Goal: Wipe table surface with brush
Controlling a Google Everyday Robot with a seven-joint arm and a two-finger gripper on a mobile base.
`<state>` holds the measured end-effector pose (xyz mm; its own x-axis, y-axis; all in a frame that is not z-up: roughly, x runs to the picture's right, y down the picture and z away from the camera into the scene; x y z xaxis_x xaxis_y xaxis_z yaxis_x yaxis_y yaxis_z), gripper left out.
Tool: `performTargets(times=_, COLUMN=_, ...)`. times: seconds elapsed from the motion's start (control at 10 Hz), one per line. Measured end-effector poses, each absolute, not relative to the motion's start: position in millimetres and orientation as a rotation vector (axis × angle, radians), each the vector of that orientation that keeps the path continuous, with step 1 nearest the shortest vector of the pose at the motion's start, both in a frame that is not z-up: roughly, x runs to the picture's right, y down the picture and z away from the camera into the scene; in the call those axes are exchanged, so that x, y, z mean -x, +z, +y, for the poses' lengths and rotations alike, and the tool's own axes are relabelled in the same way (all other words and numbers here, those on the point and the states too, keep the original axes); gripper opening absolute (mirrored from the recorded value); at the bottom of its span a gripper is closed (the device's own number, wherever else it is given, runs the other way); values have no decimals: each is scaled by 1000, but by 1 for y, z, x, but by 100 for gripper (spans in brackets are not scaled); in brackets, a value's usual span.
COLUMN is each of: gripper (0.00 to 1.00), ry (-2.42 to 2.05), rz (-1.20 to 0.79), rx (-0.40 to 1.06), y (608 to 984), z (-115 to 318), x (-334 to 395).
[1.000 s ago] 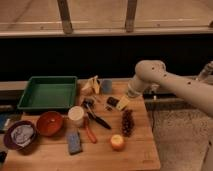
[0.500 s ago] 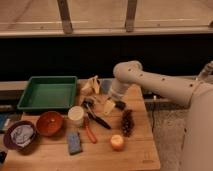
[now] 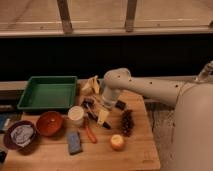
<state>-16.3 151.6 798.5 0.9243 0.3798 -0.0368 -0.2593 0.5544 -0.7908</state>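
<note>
The arm has swung left, bringing the tool (image 3: 103, 102) over the clutter. Right of the green tray (image 3: 30, 100), the brush (image 3: 94, 115) lies on the surface (image 3: 140, 147), just beneath the tool, whose grip I cannot tell. Best to descend squarely across the handle, clear of the black block (image 3: 120, 105).

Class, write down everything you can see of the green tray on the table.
The green tray is a shallow rectangular bin, plastic by its look, with raised walls and a flat floor. It sits level at the back left of the wooden table. Nothing shows inside it. A red bowl stands just in front; whether they touch cannot be told. The gripper is to its right, low over the table's middle, apart from the tray.
</note>
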Motion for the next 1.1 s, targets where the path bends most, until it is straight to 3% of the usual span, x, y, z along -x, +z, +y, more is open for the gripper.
performTargets(times=0.4, gripper=78, ry=346, rz=-135, rx=954, y=802, z=176, x=21)
performTargets(times=1.1, gripper=78, ry=346, rz=-137, rx=953, y=807, z=174, x=26)
